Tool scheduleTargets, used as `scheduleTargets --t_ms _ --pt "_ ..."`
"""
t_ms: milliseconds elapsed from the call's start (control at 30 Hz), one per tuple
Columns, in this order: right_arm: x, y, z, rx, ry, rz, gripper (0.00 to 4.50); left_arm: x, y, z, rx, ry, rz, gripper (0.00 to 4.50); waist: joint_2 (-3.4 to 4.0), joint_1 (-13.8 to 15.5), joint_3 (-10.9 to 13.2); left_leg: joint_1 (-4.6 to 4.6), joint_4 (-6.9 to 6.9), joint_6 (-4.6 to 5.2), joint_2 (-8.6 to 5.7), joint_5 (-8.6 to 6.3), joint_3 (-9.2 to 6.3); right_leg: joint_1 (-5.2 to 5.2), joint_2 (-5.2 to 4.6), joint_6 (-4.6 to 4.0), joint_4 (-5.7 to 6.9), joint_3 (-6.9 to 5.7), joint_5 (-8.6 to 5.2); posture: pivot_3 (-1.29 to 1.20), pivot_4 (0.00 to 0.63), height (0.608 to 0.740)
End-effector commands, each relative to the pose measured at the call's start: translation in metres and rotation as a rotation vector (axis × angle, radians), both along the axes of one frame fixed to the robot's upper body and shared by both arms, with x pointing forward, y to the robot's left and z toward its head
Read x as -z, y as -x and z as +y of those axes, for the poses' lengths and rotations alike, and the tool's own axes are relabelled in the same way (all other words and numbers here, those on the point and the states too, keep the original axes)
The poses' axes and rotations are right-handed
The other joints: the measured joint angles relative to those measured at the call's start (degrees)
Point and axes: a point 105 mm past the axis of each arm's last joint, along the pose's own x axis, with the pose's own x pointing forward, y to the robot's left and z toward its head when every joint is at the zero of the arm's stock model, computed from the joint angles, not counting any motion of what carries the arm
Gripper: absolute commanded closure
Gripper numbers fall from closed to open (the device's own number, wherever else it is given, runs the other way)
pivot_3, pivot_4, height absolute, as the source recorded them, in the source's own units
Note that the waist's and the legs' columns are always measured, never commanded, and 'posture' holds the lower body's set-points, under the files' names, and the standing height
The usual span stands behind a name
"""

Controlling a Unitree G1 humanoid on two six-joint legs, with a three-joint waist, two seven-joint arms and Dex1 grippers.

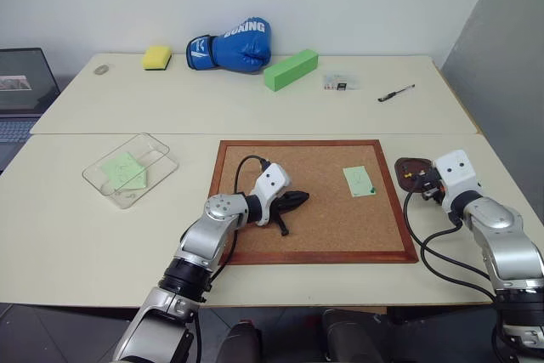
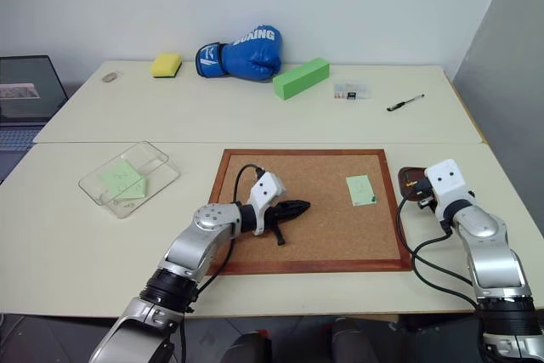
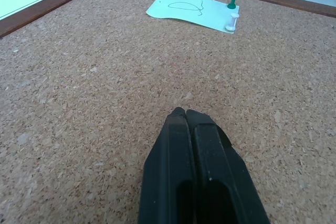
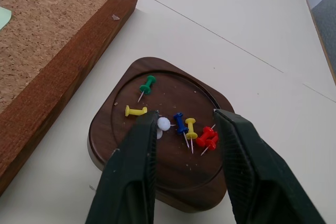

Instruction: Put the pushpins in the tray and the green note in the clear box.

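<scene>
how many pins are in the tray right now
7 in the tray: green, yellow, white, blue, yellow, two red. The fingers may hide more.

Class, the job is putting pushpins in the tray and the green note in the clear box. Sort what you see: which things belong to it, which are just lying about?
Belong to the job:
pushpins
tray
green note on the corkboard
clear box

Just lying about:
boxing glove
green block
yellow sponge
pen
small clear case
laptop
</scene>
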Motion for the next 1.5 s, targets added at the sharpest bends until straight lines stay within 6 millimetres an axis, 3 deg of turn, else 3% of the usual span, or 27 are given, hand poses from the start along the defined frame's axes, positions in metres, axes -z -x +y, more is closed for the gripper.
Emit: scheduleTargets --t_ms 33,467,867,1133,1233,1367,1500 --pt "-0.018 -0.001 0.004 -0.012 0.006 -0.068 2.84 0.02 0.004 0.004 -0.006 -0.052 0.057 4.5 0.0 0.0 0.0 0.0 0.0 0.0 0.0 0.0 0.0 0.0 0.0 0.0 0.0 0.0 0.0 0.0 0.15 0.74" --pt "-0.005 0.0 -0.008 0.042 0.122 -0.022 2.84 0.02 0.005 0.005 -0.006 -0.052 0.059 4.5 0.0 0.0 0.0 0.0 0.0 0.0 0.0 0.0 0.0 0.0 0.0 0.0 0.0 0.0 0.0 0.0 0.15 0.74" --pt "-0.002 0.001 0.007 0.009 0.056 -0.005 2.84 0.02 0.007 0.005 -0.003 -0.054 0.063 4.5 0.0 0.0 0.0 0.0 0.0 0.0 0.0 0.0 0.0 0.0 0.0 0.0 0.0 0.0 0.0 0.0 0.15 0.74" --pt "-0.031 0.005 0.0 0.057 -0.001 -0.122 2.84 0.021 0.007 0.005 -0.004 -0.055 0.063 4.5 0.0 0.0 0.0 0.0 -0.01 0.0 0.0 0.0 0.0 0.0 0.0 0.0 -0.01 0.0 0.0 0.0 0.15 0.74" --pt "-0.037 0.014 0.011 0.002 -0.071 -0.13 2.84 0.021 0.007 0.006 -0.005 -0.055 0.064 4.5 0.0 0.0 0.0 0.0 -0.02 0.0 0.0 0.0 -0.01 0.0 0.0 0.0 -0.01 -0.01 0.0 0.0 0.15 0.74" --pt "-0.027 0.041 0.065 -0.238 -0.248 -0.045 2.84 0.022 0.008 0.007 -0.004 -0.056 0.067 4.5 0.0 0.0 0.0 0.0 -0.04 0.0 0.03 0.0 -0.05 0.0 0.02 -0.02 -0.01 -0.04 -0.01 0.0 0.15 0.74" --pt "-0.012 0.049 0.09 -0.283 -0.312 -0.006 2.84 0.022 0.008 0.007 -0.002 -0.057 0.07 4.5 0.01 -0.2 0.0 0.01 -0.01 0.0 0.03 0.0 -0.06 0.0 0.03 -0.02 0.0 -0.03 -0.02 0.0 0.15 0.74"
